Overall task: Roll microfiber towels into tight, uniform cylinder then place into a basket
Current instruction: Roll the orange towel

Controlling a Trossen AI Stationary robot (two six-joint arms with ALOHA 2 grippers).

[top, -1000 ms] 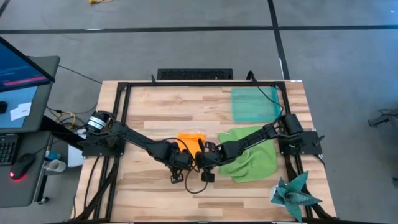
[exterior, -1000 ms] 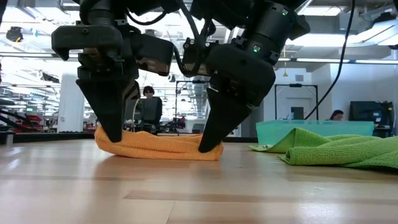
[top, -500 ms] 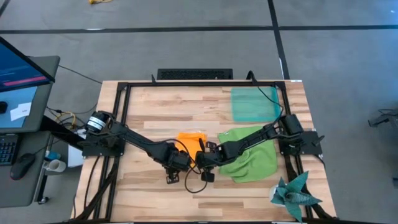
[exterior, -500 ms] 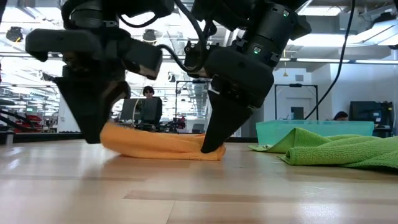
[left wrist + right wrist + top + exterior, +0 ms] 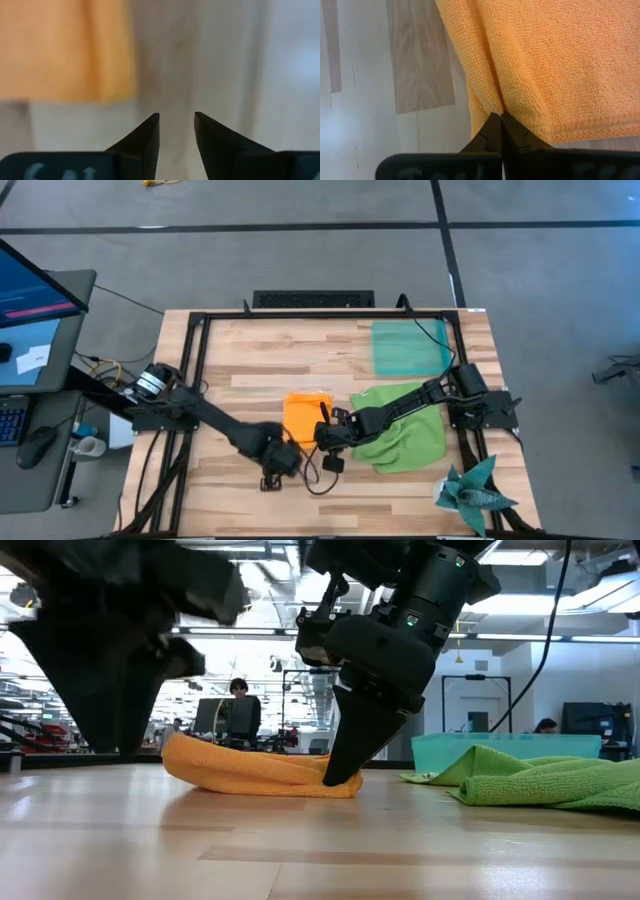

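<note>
The orange towel point(image 5: 306, 415) lies folded on the wooden table, left of centre; in the low view the orange towel point(image 5: 250, 772) is a low heap. My right gripper point(image 5: 500, 117) is shut on its near right corner. My left gripper point(image 5: 176, 116) stands open with nothing between its fingers, just off the towel's near left corner, as the high view shows my left gripper point(image 5: 270, 473). The green towel point(image 5: 400, 435) lies crumpled to the right, under my right arm. The basket point(image 5: 408, 348) sits at the far right. My right gripper pinches the orange towel's near right corner point(image 5: 496, 102) between its two fingertips, where the cloth puckers into a ridge. The fingers slant down from the table's right side. The towel lies on the table, its corner point(image 5: 345, 785) low under the fingertips.
A dark teal spiky cloth point(image 5: 470, 490) lies at the near right corner of the table. A black frame point(image 5: 300, 315) runs round the table. Bare wood point(image 5: 250, 370) shows left of and behind the orange towel. People stand in the room beyond the table.
My left gripper has opened, let go of the orange towel's left end and gone toward the table's near left, rising a little. That end of the towel now lies loose and rounded. My right gripper has stayed shut on the right corner.
</note>
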